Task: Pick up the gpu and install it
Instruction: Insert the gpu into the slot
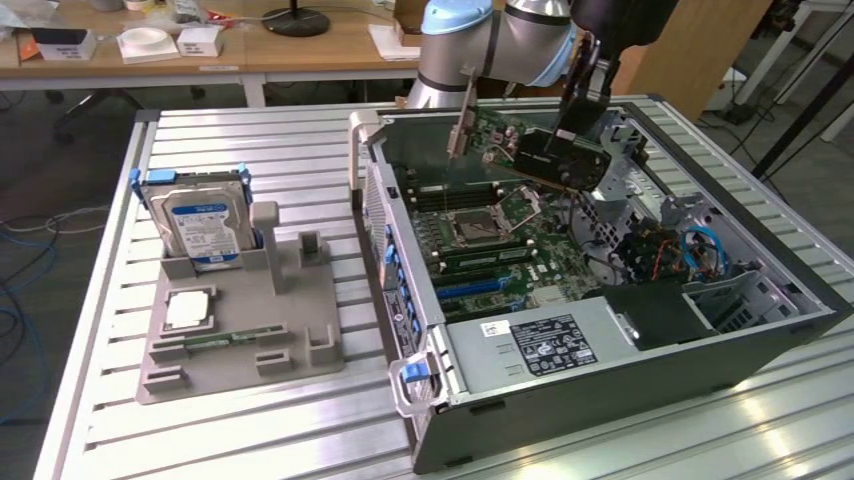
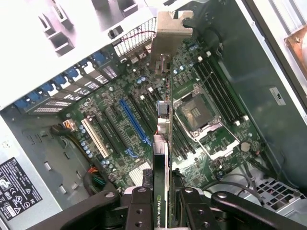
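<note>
we see gripper (image 1: pixel 577 128) clamped on gpu (image 1: pixel 563 162), card held up inside open case (image 1: pixel 707 365), above mobo (image 1: pixel 527 262), not seated yet. wrist view: gpu edge-on btwn fingers (image 2: pixel 140 208). hdd (image 1: pixel 200 225) upright in grey tray (image 1: pixel 240 355), exterior view's left.

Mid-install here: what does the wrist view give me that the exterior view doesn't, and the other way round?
Wrist view: the gpu edge-on, clamped in the gripper. Its edge appears to run between the blue slot and the CPU socket, not along the slot.
Exterior view: the arm holding the gpu above the motherboard inside the open case, plus the grey fixture on the table with the hard drive standing upright.
Both: the gpu gripped and not yet seated, with the board, slot and socket exposed.
</note>
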`<state>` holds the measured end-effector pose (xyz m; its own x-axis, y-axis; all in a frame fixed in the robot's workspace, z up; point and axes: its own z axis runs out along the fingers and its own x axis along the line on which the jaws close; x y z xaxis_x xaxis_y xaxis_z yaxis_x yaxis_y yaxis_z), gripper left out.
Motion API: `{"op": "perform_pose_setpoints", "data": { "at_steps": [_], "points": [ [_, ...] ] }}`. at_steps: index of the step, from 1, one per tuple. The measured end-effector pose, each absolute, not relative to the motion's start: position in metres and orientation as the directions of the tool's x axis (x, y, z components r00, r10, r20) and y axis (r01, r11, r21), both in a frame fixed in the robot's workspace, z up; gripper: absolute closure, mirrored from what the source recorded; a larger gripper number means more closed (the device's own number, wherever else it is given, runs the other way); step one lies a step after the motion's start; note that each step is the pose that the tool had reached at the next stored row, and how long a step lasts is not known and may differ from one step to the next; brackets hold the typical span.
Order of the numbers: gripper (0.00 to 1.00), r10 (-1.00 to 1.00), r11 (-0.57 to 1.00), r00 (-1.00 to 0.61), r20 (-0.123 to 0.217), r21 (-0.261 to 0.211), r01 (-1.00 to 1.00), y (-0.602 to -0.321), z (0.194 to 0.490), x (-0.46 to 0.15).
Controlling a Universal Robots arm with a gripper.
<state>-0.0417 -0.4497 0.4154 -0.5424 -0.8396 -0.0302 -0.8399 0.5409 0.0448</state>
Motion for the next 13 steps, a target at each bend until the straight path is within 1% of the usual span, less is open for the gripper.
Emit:
{"op": "perform_pose_setpoints", "data": {
  "at_steps": [13],
  "points": [
    [0.74, -0.882, 0.469, -0.47, -0.03, 0.045, -0.882, -0.4497, 0.4154, -0.0417]
  ]
}}
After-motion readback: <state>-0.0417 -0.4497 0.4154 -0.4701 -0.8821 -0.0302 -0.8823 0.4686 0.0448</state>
